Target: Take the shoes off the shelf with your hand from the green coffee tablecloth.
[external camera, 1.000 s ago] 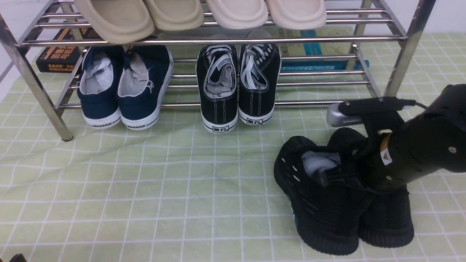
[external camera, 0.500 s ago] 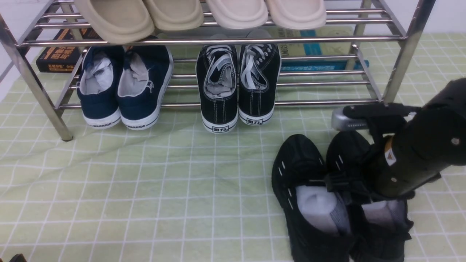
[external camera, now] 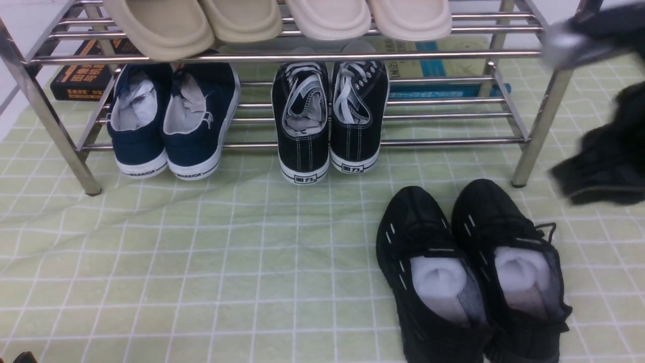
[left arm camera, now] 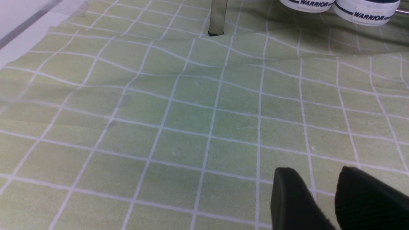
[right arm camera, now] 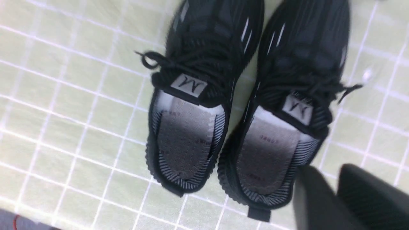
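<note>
Front view: shoes [external camera: 438, 312] near right on green cloth [external camera: 201, 262], rack [external camera: 282, 58] far, pale wall [external camera: 30, 20] behind.
Right gripper [right arm camera: 329, 172] slightly parted, released, apart from the shoes; left gripper [left arm camera: 318, 174] slightly parted above cloth.

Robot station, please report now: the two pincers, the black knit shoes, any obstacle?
Right pincer raised, clear of shoes, nothing held. Left pincer over cloth, empty. Black knit shoes upright on tablecloth. No obstacle seen around shoes.
</note>
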`<state>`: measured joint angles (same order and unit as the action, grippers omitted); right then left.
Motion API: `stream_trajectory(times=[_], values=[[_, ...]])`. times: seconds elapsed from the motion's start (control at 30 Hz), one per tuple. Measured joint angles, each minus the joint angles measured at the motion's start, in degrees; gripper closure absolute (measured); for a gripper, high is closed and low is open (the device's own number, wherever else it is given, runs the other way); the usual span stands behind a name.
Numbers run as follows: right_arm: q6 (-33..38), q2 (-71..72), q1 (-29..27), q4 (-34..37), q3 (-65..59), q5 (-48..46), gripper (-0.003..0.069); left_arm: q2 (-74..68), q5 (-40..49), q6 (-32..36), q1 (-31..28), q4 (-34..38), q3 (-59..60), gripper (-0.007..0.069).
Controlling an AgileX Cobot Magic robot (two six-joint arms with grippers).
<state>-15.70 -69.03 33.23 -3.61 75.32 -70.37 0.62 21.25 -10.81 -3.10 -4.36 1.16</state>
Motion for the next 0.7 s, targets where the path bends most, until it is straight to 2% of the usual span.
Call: stream_trajectory(times=[0.03, 0.1, 0.23, 0.3, 0.47, 0.57, 0.6, 0.7], values=[[0.2, 4.0, 0.0, 0.0, -0.2, -0.7, 0.0642, 0.0, 0.0, 0.0, 0.0, 0.0, 0.0, 0.0383], [0.2, 7.9, 0.0, 0.0, -1.0, -0.9, 0.0671, 0.0, 0.0, 0.0, 0.0, 0.0, 0.0, 0.0383], [0.2, 18.9, 0.0, -0.2, -6.8, -1.0, 0.0673, 0.0, 0.0, 0.0, 0.0, 0.0, 0.0, 0.0383], [0.2, 24.0, 0.0, -0.5, -11.2, 1.8, 0.0673, 0.0, 0.0, 0.0, 0.0, 0.0, 0.0, 0.0383], [0.2, 35.2, 0.0, -0.8, -28.1, 21.9, 0.0673, 0.0, 0.0, 0.0, 0.0, 0.0, 0.0, 0.0383], [0.2, 38.6, 0.0, -0.1, -38.6, 35.6, 0.0671, 0.0, 0.0, 0.0, 0.0, 0.0, 0.0, 0.0383], [0.2, 38.7, 0.0, 0.0, -39.2, 36.6, 0.0671, 0.0, 0.0, 0.0, 0.0, 0.0, 0.0, 0.0383], [0.2, 39.9, 0.0, 0.2, -47.7, 51.4, 0.0669, 0.0, 0.0, 0.0, 0.0, 0.0, 0.0, 0.0383]])
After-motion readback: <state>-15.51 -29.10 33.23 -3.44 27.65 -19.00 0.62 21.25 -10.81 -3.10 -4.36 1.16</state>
